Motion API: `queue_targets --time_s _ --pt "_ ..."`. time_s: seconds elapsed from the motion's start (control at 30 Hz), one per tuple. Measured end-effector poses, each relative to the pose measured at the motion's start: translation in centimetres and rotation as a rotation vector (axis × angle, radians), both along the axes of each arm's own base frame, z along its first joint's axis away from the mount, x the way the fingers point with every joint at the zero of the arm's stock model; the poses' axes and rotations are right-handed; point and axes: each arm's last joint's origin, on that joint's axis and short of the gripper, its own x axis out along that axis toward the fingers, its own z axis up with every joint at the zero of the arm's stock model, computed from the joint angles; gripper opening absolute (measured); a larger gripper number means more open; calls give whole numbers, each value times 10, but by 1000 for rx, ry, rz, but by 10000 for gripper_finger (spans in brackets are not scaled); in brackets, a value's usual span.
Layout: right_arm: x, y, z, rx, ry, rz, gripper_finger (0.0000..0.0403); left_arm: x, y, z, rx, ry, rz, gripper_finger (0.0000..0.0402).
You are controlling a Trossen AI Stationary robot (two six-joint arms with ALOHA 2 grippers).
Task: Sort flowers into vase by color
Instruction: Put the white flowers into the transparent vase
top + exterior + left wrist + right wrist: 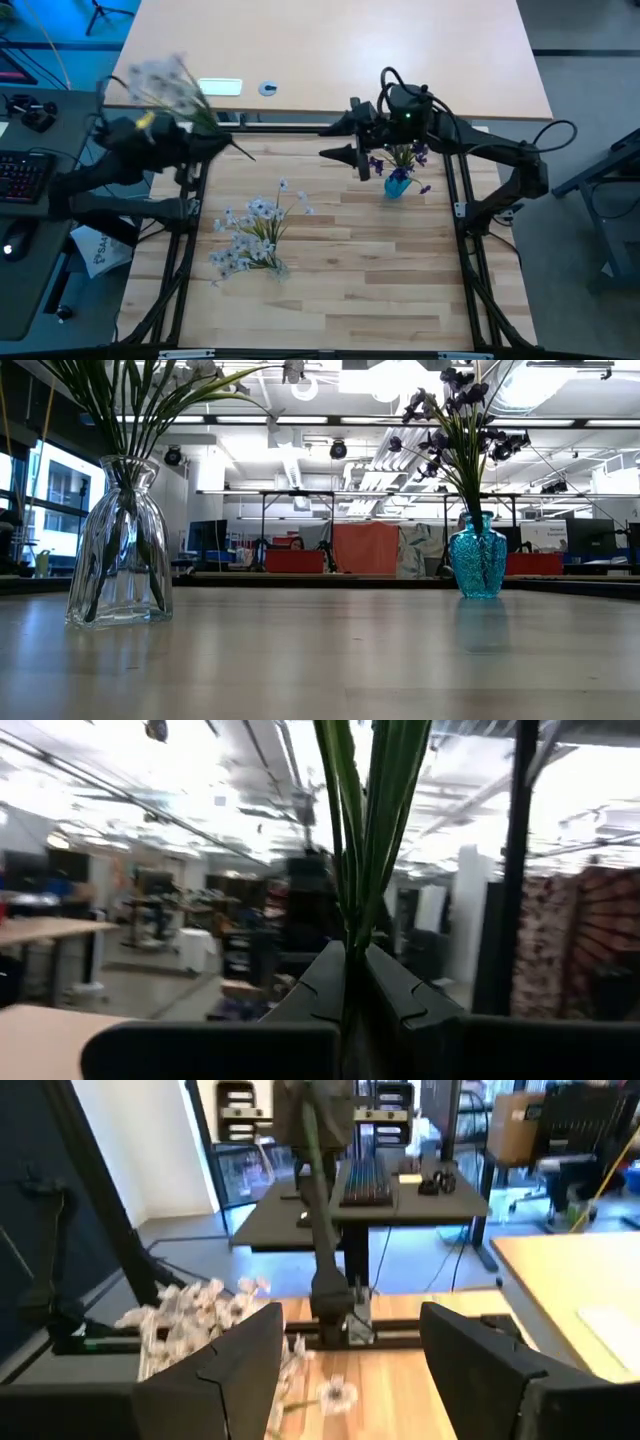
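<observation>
My left gripper [203, 138] is at the table's far left, raised, and shut on a bunch of white-bloomed flowers [160, 82]. Their blooms point off the far left edge and their stem ends [245, 153] point toward the table's middle. A clear glass vase [120, 545] stands on the table with more white flowers [255, 232] in it. A blue vase [478, 555] at the far right holds purple flowers [405, 155]. My right gripper [336, 141] is open and empty, level, just left of the blue vase. My left gripper pinches the bunch's green stems [358, 920] between its two fingers [320, 985], several stems together. The fingers lie across the stems, nearer the cut ends than the blooms. The bunch is lifted clear of the table, blooms sticking out one side, stem ends the other.
Dark frame rails [190, 250] run along the table's left, right and far sides. A white card [220, 87] and a small round thing [267, 89] lie on the far tabletop. A desk with a keyboard [20, 175] stands to the left. Bare wood lies between the two vases.
</observation>
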Motion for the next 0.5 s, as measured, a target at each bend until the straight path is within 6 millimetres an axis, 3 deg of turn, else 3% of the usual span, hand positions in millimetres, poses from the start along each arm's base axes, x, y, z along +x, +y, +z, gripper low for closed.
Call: queue_targets --time_s 0.23,0.37,0.5 --pt "-12 4 -6 41 121 52 213 52 -27 -6 12 -29 -134 0" --pt "-16 6 -6 61 139 94 209 64 -44 1 -9 -57 -222 0" --pt "-15 9 -9 78 155 172 209 58 -65 13 -85 -77 -354 0"
